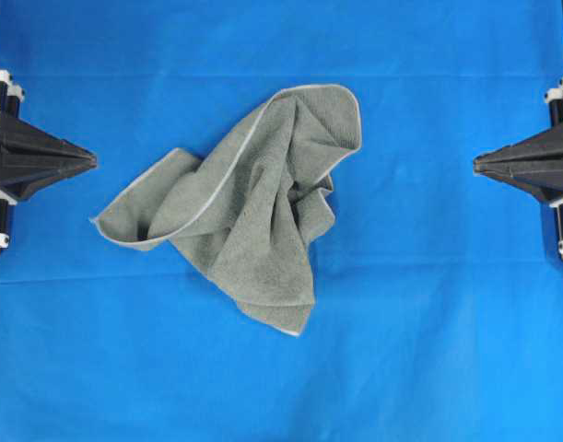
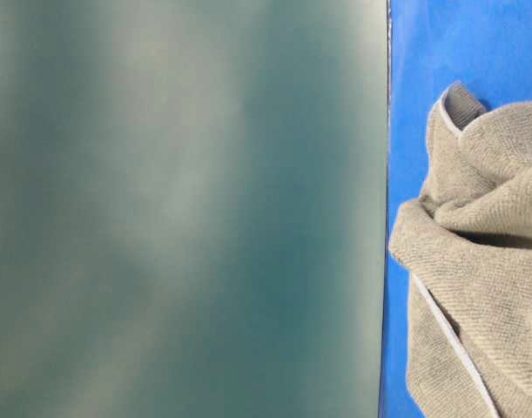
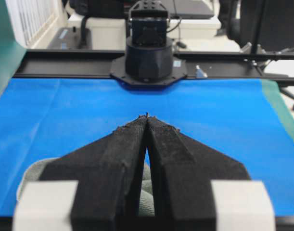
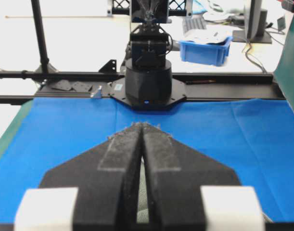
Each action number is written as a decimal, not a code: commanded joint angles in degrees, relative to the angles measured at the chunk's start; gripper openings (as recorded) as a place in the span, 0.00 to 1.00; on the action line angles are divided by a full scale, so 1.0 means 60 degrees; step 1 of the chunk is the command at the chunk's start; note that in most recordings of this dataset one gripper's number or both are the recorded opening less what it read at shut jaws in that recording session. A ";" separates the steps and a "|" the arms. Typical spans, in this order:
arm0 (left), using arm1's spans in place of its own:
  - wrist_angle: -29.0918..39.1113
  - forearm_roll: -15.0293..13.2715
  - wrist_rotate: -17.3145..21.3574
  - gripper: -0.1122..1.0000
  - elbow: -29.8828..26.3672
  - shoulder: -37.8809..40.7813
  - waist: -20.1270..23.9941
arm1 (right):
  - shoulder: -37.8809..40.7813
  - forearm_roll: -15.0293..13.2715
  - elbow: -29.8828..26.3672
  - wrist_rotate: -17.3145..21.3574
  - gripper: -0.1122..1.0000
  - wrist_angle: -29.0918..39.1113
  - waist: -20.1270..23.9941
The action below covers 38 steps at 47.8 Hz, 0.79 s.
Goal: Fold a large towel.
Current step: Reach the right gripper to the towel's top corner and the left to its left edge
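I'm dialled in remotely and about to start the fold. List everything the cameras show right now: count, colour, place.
towel: one, grey-green with a pale hem, crumpled in a heap at the middle of the table, touching neither arm.
sheet: one, bright blue, covering the table under the towel.
bin: one, blue, on the bench beyond the table's far rail in the right wrist view.
left end effector: one, black, at the left edge of the overhead view, shut, holding nothing, pointing at the towel.
right end effector: one, black, at the right edge, shut, holding nothing, pointing at the towel.
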 commanded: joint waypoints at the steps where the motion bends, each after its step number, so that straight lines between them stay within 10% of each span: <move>1: 0.0044 -0.0205 0.0015 0.12 -0.0278 0.0117 0.0015 | 0.0117 0.0073 -0.0205 0.0059 0.12 -0.0059 -0.0044; 29: 0.2432 -0.0278 -0.0439 0.13 0.0103 0.0718 -0.1582 | 0.5244 0.0264 -0.2080 0.0264 0.12 0.2520 -0.4438; 38: 0.2725 -0.0278 -0.0483 0.57 0.0688 0.1216 -0.1597 | 0.7646 -0.0059 -0.3267 0.0234 0.14 0.2520 -0.4878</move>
